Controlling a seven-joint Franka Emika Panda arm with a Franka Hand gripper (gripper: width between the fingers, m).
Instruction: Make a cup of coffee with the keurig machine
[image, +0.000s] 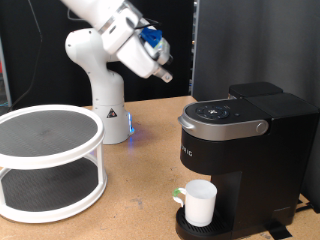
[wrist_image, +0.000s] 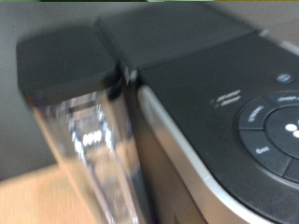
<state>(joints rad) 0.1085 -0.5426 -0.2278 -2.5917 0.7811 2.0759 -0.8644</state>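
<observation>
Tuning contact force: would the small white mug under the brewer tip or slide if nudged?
The small white cylindrical mug looks taller than wide and perhaps empty, so probably light and tippable. It looks smooth, likely slippery on the black coffee maker's round drip base. The hand is well above.

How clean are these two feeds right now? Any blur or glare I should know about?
Exterior view: sharp and evenly lit; the gripper is slightly soft, the cup clear on the keurig machine. Wrist view: blurred throughout, button panel smeared, bright reflections streaking the clear tank.
</observation>
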